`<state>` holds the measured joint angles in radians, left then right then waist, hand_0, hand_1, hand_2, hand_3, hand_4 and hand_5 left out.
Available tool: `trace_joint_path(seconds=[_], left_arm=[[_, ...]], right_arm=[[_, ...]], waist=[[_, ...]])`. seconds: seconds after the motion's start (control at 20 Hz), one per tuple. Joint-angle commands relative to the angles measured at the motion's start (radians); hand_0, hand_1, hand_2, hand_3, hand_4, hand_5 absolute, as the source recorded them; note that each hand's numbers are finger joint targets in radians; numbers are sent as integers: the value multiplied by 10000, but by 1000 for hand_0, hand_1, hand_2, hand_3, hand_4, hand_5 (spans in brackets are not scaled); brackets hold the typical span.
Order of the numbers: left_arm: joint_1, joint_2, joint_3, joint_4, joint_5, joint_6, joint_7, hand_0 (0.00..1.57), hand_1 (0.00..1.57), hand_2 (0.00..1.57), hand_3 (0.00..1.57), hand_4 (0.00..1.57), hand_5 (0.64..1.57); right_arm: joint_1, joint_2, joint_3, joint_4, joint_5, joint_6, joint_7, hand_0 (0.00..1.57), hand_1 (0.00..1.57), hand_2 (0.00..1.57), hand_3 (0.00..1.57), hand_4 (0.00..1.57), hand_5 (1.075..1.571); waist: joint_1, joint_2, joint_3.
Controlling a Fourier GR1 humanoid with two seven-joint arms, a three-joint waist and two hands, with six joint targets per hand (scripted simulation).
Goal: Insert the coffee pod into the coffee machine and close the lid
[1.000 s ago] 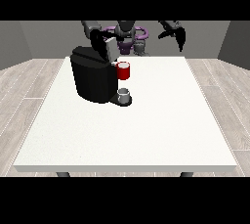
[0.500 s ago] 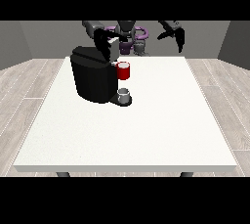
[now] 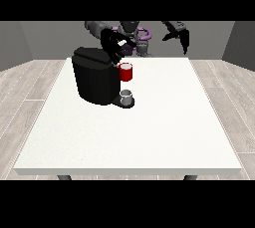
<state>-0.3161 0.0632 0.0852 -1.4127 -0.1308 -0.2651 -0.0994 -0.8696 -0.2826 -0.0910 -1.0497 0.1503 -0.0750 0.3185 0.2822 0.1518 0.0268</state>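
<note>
A black coffee machine (image 3: 94, 80) stands on the left half of the white table (image 3: 149, 132). At its front sits a red pod holder (image 3: 126, 72) with a pale top. A small grey cup (image 3: 127, 96) rests on the machine's base below it. The hand at the view's left (image 3: 113, 45) hovers over the machine's top, just behind and above the red holder, fingers spread downward and holding nothing that I can see. The hand at the view's right (image 3: 180, 35) hangs raised behind the table's far edge, fingers relaxed and empty.
The robot's torso (image 3: 133, 35), with purple parts, stands behind the table's far edge. Grey wood floor surrounds the table.
The hand at the view's left has moved to the view's right, from the machine's back edge toward the red holder. The other hand has barely moved.
</note>
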Motion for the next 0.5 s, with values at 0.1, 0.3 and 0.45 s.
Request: trace_joint_path(seconds=[0.1, 0.3, 0.45], left_arm=[[-418, -13, -189, 9, -48, -123, -138, 0, 0, 0, 0, 397, 1571], [-795, -104, -341, -32, 72, -311, 3, 0, 0, 0, 0, 429, 1571], [-857, -232, -455, 113, 33, -300, 32, 0, 0, 0, 0, 368, 1571]], right_arm=[[-1211, 557, 519, -840, 42, 140, -473, 0, 0, 0, 0, 127, 1571], [-1320, 2, 388, -1317, 106, 383, 48, 0, 0, 0, 0, 0, 1571], [-1499, -198, 314, -1789, 173, 338, 685, 0, 0, 0, 0, 0, 1571]], waist=[[1288, 285, -270], [1650, 541, -264], [2029, 601, -268]])
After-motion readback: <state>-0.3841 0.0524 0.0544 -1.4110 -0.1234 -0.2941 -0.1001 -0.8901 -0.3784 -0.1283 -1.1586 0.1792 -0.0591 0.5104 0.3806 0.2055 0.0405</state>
